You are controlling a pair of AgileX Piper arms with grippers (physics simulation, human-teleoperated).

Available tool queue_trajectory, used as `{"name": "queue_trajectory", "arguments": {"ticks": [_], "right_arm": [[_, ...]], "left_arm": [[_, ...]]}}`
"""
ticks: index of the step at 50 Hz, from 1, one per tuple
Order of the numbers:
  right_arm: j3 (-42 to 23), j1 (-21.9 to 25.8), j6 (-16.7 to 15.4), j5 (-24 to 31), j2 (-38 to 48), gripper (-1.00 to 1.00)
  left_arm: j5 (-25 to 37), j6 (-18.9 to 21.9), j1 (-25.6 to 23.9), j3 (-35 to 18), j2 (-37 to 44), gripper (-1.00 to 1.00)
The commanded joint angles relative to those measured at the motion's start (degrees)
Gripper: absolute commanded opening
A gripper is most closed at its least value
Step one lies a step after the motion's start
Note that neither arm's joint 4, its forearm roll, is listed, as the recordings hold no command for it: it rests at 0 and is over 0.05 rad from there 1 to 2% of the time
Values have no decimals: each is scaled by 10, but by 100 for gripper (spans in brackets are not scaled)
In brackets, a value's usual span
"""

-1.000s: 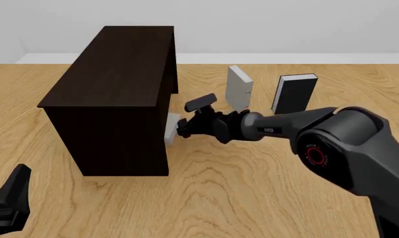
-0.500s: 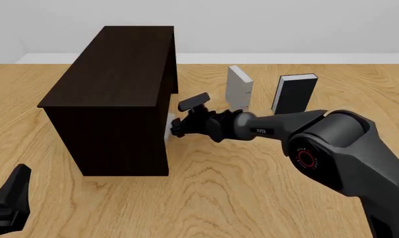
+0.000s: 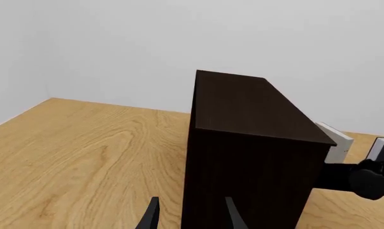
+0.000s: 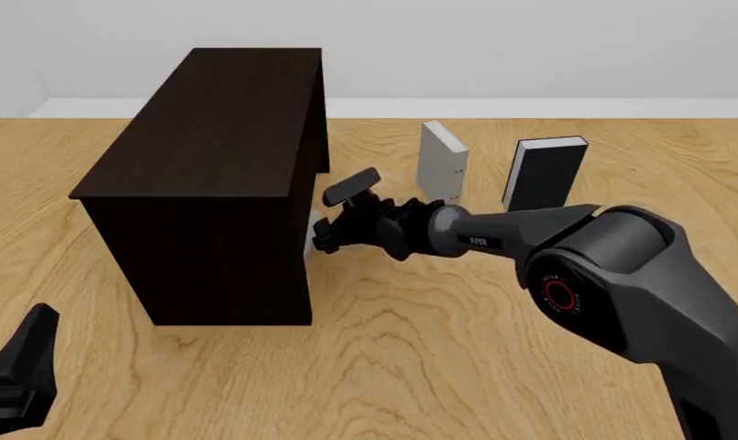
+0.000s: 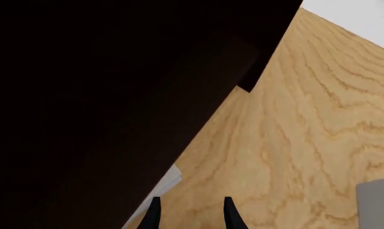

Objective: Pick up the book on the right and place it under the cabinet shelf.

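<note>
Grey book is lying mostly under the cabinet shelf, one corner showing. Right gripper, jaws apart, is pushing it further under; forearm reading "PIPER". Left gripper is idling, jaws apart.

the front camera looks down from high up over the whole table. each wrist camera sits low and close. all three see the dark cabinet.
</note>
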Motion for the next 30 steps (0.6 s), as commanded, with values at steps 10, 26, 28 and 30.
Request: {"name": "queue_trajectory", "arguments": {"ticks": [10,26,28,30], "right_arm": [[-20,19,10,2,10,100],[75,-6,14,-44,-52,100],[94,-7,14,-53,-64,100],[118,-14,14,-65,-78,100]], "left_arm": [[0,1,-1,-2,2,100],[0,6,-5,-1,3,100],[0,6,-5,1,3,100],[1,7,-5,0,3,100]]}}
